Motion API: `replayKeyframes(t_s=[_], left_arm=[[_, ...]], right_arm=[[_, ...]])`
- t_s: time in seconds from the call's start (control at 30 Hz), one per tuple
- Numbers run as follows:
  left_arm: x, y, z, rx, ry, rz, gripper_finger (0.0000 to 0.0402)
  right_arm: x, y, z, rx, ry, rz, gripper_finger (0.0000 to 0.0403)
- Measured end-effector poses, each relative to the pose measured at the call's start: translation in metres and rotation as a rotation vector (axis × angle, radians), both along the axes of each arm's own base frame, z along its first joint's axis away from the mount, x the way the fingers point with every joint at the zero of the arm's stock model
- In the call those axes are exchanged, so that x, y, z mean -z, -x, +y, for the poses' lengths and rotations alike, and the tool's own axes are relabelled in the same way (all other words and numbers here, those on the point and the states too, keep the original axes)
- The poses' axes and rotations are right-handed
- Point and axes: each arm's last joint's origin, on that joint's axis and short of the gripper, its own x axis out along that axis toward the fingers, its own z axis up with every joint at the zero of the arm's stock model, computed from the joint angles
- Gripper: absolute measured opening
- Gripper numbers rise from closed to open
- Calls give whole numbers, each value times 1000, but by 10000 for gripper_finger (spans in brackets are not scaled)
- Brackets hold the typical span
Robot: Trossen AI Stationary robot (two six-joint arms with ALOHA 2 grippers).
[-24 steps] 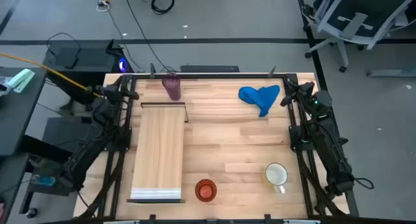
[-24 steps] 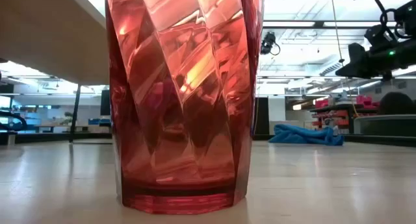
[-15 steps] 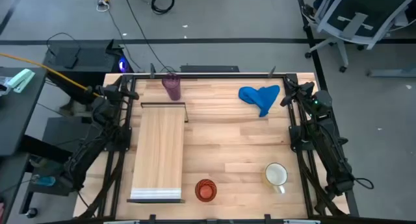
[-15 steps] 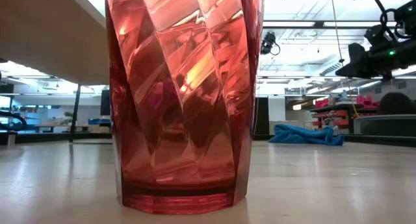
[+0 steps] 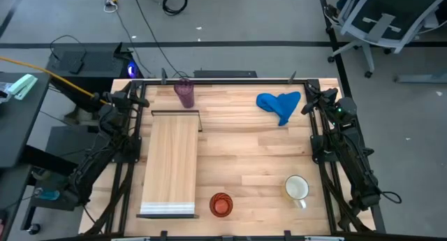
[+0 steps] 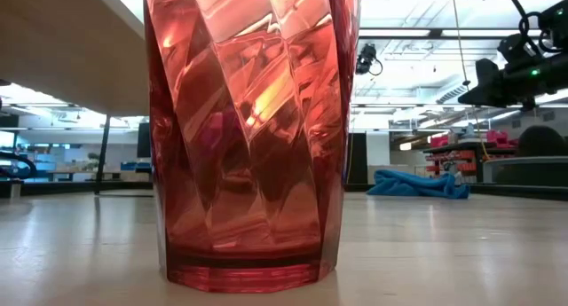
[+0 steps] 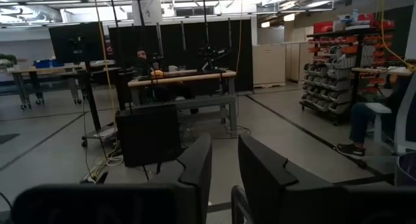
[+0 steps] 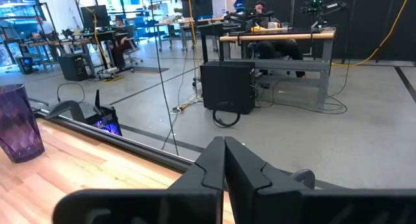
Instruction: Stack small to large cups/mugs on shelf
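Note:
The translucent purple tumbler [image 5: 184,92] stands upright on its base at the table's far edge and also shows in the right wrist view [image 8: 18,123]. The white mug [image 5: 297,188] stands near the right front. The orange-red cup [image 5: 221,205] stands at the front edge and fills the low view [image 6: 253,137]. The shelf [image 5: 170,164] lies lengthwise on the table's left half. My left gripper [image 5: 142,101] is parked at the far left corner, its fingers [image 7: 224,178] a little apart and empty. My right gripper [image 5: 308,105] is parked at the far right corner, shut and empty [image 8: 225,152].
A crumpled blue cloth [image 5: 279,105] lies at the far right, close to my right gripper, and shows in the low view [image 6: 417,184]. The shelf's dark metal frame end [image 5: 176,114] is just nearer than the purple tumbler. Bare tabletop [image 5: 251,154] lies between shelf, mug and cloth.

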Motion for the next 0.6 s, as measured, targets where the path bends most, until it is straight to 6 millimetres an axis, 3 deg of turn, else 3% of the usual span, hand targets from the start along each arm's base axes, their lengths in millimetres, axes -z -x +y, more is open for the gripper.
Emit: replayKeyframes(t_s=[0.6], left_arm=[[0, 0, 0, 0, 0, 0, 83]], right_arm=[[0, 0, 0, 0, 0, 0, 17]])
